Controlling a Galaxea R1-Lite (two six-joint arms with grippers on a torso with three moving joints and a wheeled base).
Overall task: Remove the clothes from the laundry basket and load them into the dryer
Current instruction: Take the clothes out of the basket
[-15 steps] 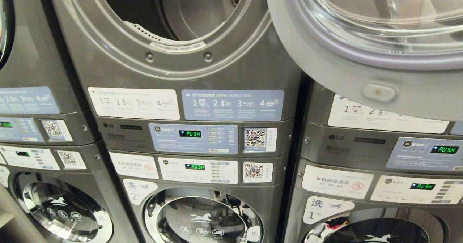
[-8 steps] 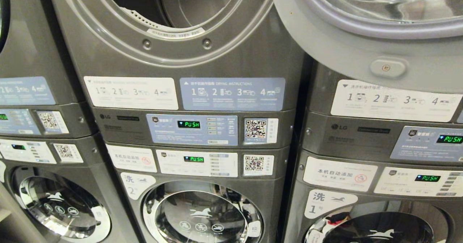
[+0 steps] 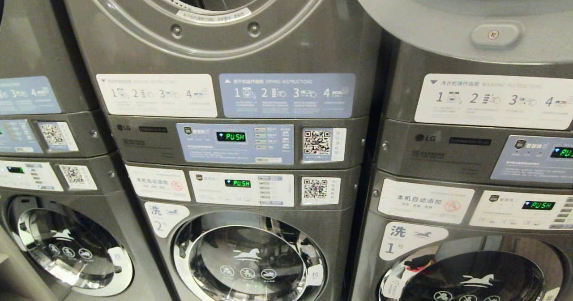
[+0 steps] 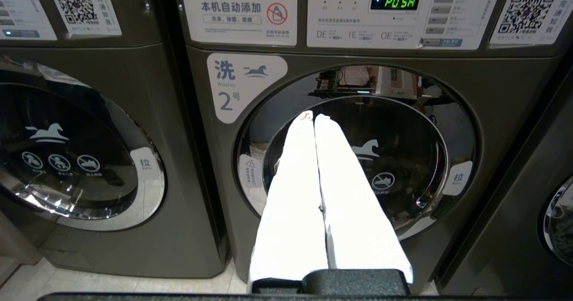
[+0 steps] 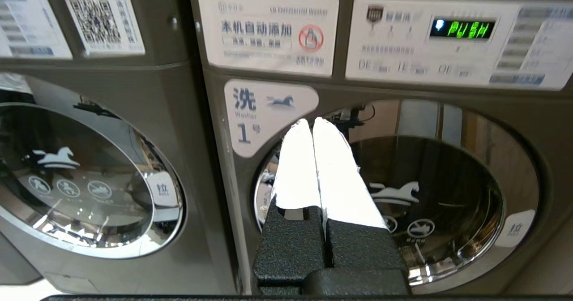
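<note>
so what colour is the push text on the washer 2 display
Green, on a black display; clearest in the left wrist view.

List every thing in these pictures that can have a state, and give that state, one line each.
Dryer: door open.
Dryer door: swung out to the right.
Washer 2 door: shut.
Washer 1 door: shut.
Washer 2 display: lit, reads PUSH.
Left gripper: fingers shut, empty.
Right gripper: fingers shut, empty.
</note>
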